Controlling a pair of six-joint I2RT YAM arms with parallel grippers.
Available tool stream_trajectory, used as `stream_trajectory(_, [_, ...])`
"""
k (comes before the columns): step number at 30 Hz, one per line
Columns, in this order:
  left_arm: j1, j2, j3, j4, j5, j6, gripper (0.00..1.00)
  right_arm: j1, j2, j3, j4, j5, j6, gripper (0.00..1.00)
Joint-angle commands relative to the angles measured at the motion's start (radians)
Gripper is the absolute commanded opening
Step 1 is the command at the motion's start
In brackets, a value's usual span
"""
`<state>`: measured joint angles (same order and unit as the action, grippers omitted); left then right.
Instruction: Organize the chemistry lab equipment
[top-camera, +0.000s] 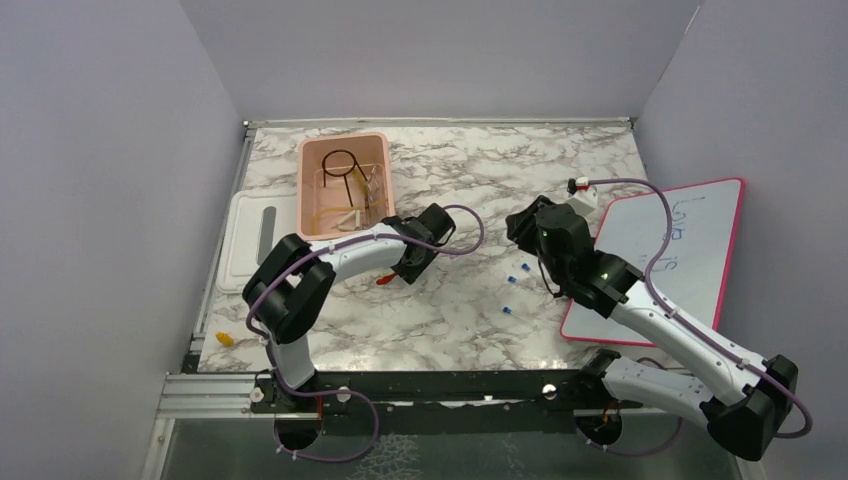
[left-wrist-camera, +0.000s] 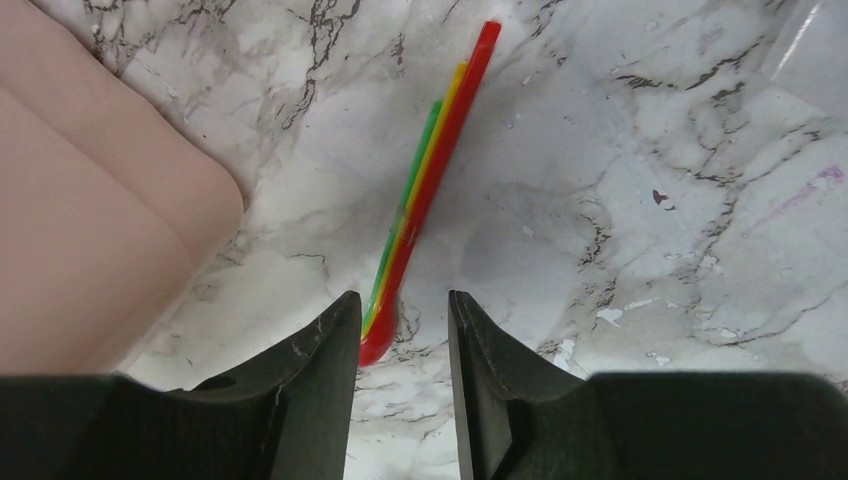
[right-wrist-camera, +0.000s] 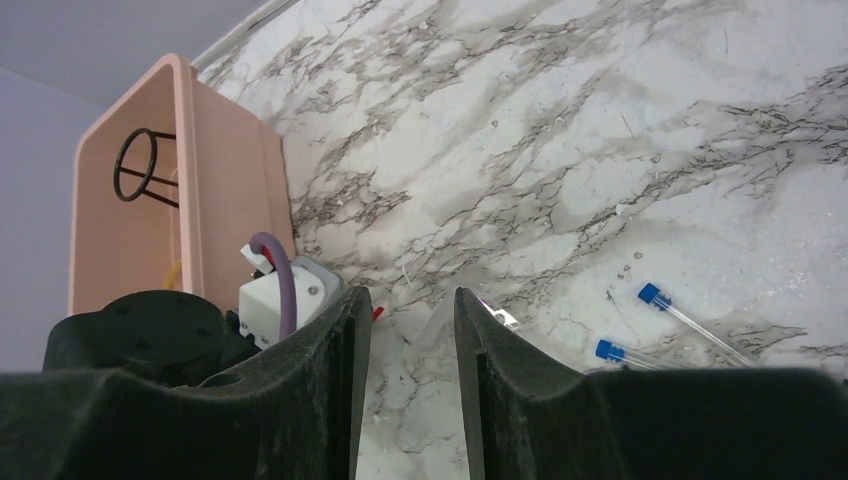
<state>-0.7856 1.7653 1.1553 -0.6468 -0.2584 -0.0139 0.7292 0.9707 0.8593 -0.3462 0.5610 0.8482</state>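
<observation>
A bundle of red, yellow and green sticks (left-wrist-camera: 430, 180) lies on the marble. Its red end sits just inside the tips of my left gripper (left-wrist-camera: 402, 300), close to the left finger, with the jaws open around it. From above, that gripper (top-camera: 405, 265) is beside the pink tub (top-camera: 343, 185), with the red tip (top-camera: 383, 281) showing under it. A black wire ring (top-camera: 340, 162) and a tan tube are in the tub. My right gripper (right-wrist-camera: 405, 295) hangs open above bare marble, holding nothing. Small blue-capped tubes (right-wrist-camera: 655, 295) lie to its right; in the top view these blue pieces (top-camera: 511, 279) lie mid-table.
A white lid (top-camera: 248, 240) lies left of the tub. The pink-framed whiteboard (top-camera: 670, 255) lies at the right under my right arm. A small yellow piece (top-camera: 225, 339) sits near the front left edge. A clear sliver (right-wrist-camera: 500, 315) lies by my right fingertip.
</observation>
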Motion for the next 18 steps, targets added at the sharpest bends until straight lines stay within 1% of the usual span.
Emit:
stream_trajectory(1, [-0.003, 0.048, 0.032, -0.042, -0.029, -0.046, 0.39, -0.004, 0.018, 0.003, -0.006, -0.002, 0.003, 0.41])
stream_trajectory(7, [-0.003, 0.107, 0.039, -0.066, -0.008, -0.06, 0.36, -0.004, 0.013, 0.002, -0.005, -0.009, 0.004, 0.41])
stream_trajectory(9, [-0.003, 0.108, 0.043, -0.068, 0.009, -0.059, 0.31, -0.004, 0.006, 0.0, -0.005, -0.008, 0.002, 0.41])
stream_trajectory(11, [-0.003, 0.103, 0.048, -0.068, 0.035, -0.056, 0.22, -0.004, 0.002, -0.001, -0.005, -0.007, 0.0, 0.41])
stream_trajectory(14, [-0.003, 0.088, 0.057, -0.068, 0.073, -0.055, 0.13, -0.004, -0.002, 0.0, -0.007, -0.007, -0.001, 0.41])
stream_trajectory(16, [-0.003, 0.079, 0.063, -0.069, 0.1, -0.055, 0.09, -0.004, -0.004, -0.001, -0.006, -0.009, -0.001, 0.41])
stream_trajectory(18, [-0.003, 0.072, 0.07, -0.069, 0.111, -0.055, 0.07, -0.004, -0.005, 0.0, -0.007, -0.011, -0.002, 0.41])
